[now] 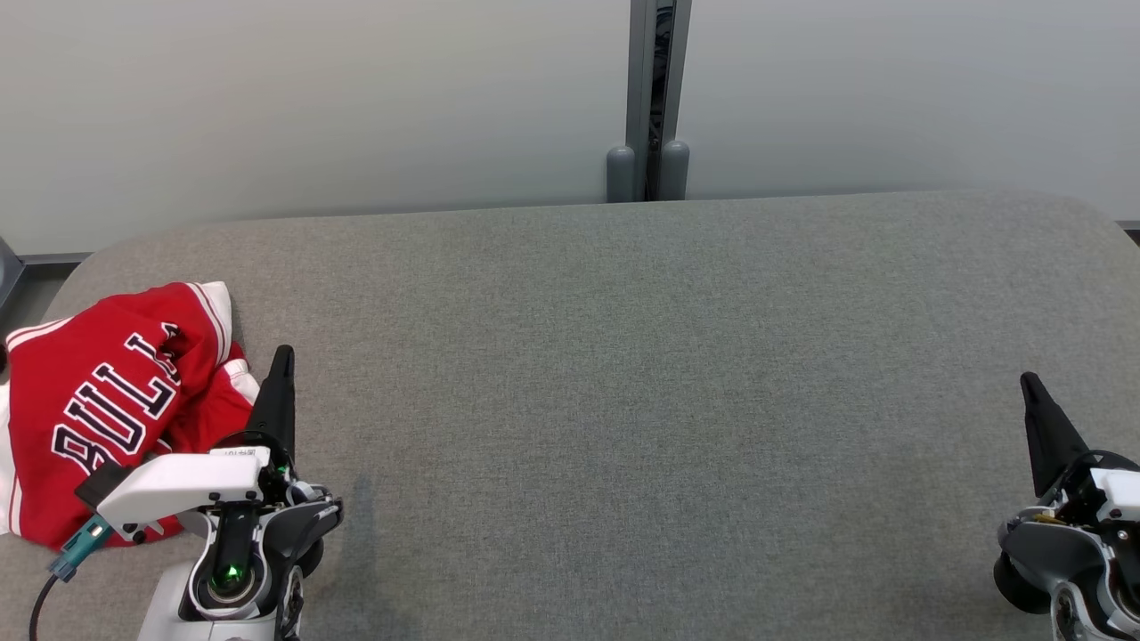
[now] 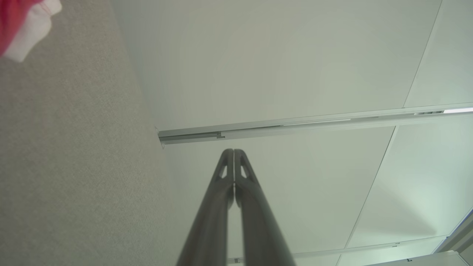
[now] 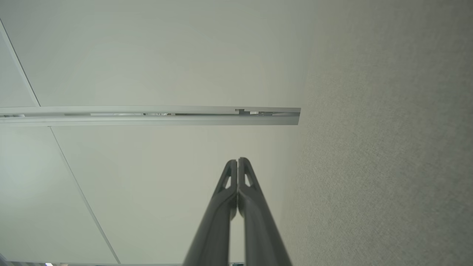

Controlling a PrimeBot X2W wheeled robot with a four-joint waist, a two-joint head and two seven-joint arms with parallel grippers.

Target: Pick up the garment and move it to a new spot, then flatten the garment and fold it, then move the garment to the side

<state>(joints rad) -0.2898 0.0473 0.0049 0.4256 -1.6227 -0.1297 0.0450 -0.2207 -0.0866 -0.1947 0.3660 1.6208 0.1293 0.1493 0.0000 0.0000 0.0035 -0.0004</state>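
- Over on the left edge of the bench point(image 1: 623, 401) lies the red basketball jersey point(image 1: 98, 401), bunched up rather than flat, with white trim and dark, white-edged letters reading "BULL" running across it.
- The left end effector point(image 1: 283, 356) sits at the near left, just to the right of the jersey, and its two dark fingers are pressed together into a single point aimed at the far wall.
- From the head view I can't tell whether that finger brushes the cloth beside it.
- The left wrist view confirms it: the left end effector point(image 2: 233, 151) has its fingers flat against each other with nothing between them, and a red and white corner of the jersey point(image 2: 33, 29) shows well off to one side, apart from the tips.
- Grey woven bench point(image 2: 74, 147) covering runs along one side of that view and pale wall panels point(image 2: 277, 66) along the other.
- A cable with a teal connector point(image 1: 80, 543) hangs off the left wrist, over the near edge of the jersey.
- On the near right, the right end effector point(image 1: 1029, 381) is well apart from the jersey, and it too points to the far side.
- The right wrist view shows the right end effector point(image 3: 237, 160) with its fingers closed tip to tip and gripping nothing, above bare bench point(image 3: 388, 166) fabric.
- Behind the bench, a grey post point(image 1: 657, 89) splits the wall panels point(image 1: 356, 89).
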